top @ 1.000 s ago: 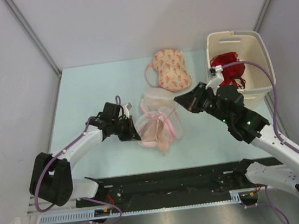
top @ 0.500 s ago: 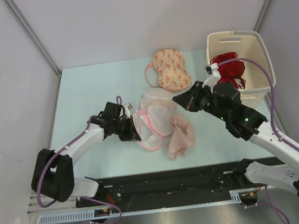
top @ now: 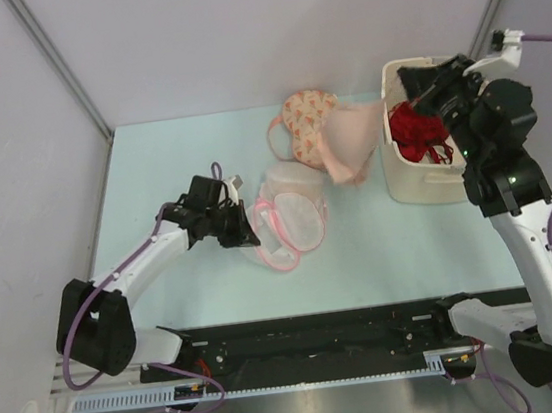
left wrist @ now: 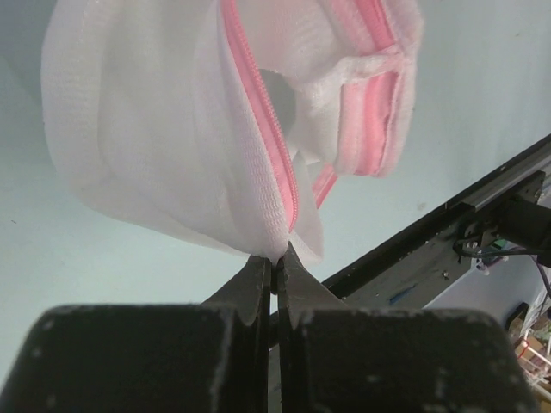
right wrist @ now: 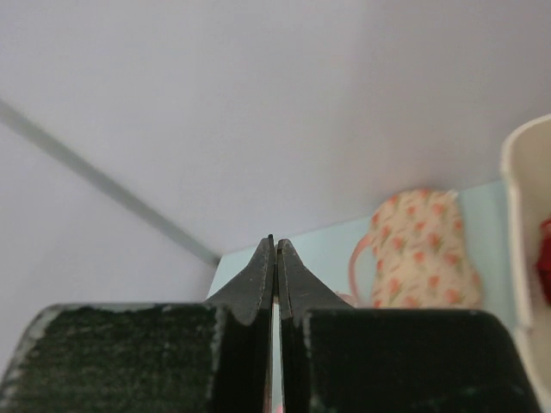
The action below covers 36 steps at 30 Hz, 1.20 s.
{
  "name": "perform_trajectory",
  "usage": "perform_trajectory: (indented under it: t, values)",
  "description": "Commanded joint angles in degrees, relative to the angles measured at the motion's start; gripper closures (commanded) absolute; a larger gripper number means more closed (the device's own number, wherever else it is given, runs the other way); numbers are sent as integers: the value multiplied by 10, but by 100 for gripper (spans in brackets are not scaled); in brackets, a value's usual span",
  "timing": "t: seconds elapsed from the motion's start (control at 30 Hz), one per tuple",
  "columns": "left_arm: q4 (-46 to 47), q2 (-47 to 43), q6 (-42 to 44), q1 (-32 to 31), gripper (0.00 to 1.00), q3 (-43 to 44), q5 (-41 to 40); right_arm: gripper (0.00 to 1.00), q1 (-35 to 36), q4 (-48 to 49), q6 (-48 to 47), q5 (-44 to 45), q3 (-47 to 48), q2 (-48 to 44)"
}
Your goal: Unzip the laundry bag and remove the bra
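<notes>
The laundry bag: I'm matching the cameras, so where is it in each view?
Top external: the laundry bag lies mid-table, at the left tool.
Left wrist: fills the upper frame, pinched by that tool.
Right wrist: not in it.
Shared landmark: the pale green table.

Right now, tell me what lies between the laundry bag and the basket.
The bra, dangling from the right fingers, hangs between the laundry bag and the basket; the top view shows it.
</notes>
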Motion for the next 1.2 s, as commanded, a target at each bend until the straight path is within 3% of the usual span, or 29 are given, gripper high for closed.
perform_trajectory:
  t: [0.0, 0.17, 0.43, 0.7, 1.07, 1.1, 1.17]
  values:
    - [-29, -30, 19, 5, 99, 41, -6, 100, -85, 24, -14, 35, 45, 30]
    - [-40, -43, 20, 5, 100, 49, -8, 100, -197, 38, 22, 27, 61, 57]
    - [-36, -59, 16, 6, 100, 31, -4, 100, -391, 66, 106, -113, 72, 130]
    - [-27, -63, 7, 6, 99, 27, 5, 100, -414, 21, 77, -118, 169, 231]
    - [-23, -65, 2, 6, 100, 33, 6, 100, -384, -27, -4, -119, 191, 365]
    - [-28, -65, 1, 6, 100, 35, 5, 80, -376, -54, -14, -126, 204, 386]
    - [-42, -66, 2, 6, 99, 53, -7, 51, -362, -78, -41, -112, 210, 394]
